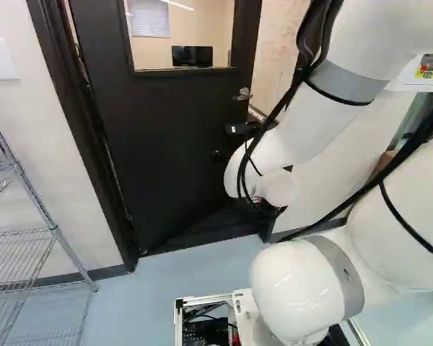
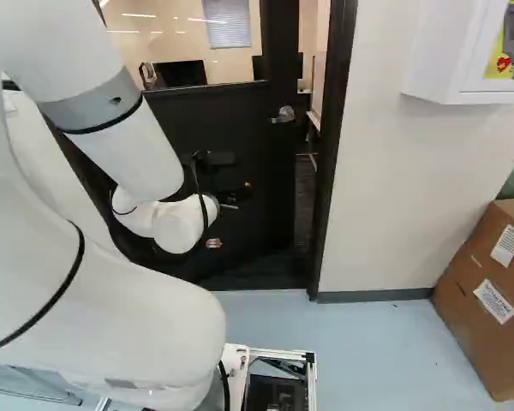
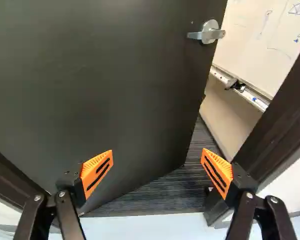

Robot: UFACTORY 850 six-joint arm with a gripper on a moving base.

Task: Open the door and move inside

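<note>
Partly open: the door [image 1: 159,144] stands ajar

Left base view: the door is swung inward from its frame [image 1: 86,137], the handle [image 1: 243,94] near its free edge. A wire rack [image 1: 54,231] stands beside the wall.

Right base view: the arm [image 2: 137,163] reaches toward the door, the gripper [image 2: 231,214] before its lower part. A carton [image 2: 471,334] sits on the floor by the wall.

Wrist view: the fingers are spread wide, orange pads [image 3: 97,172] facing each other; beyond the door's free edge shows a whiteboard [image 3: 262,47].
</note>
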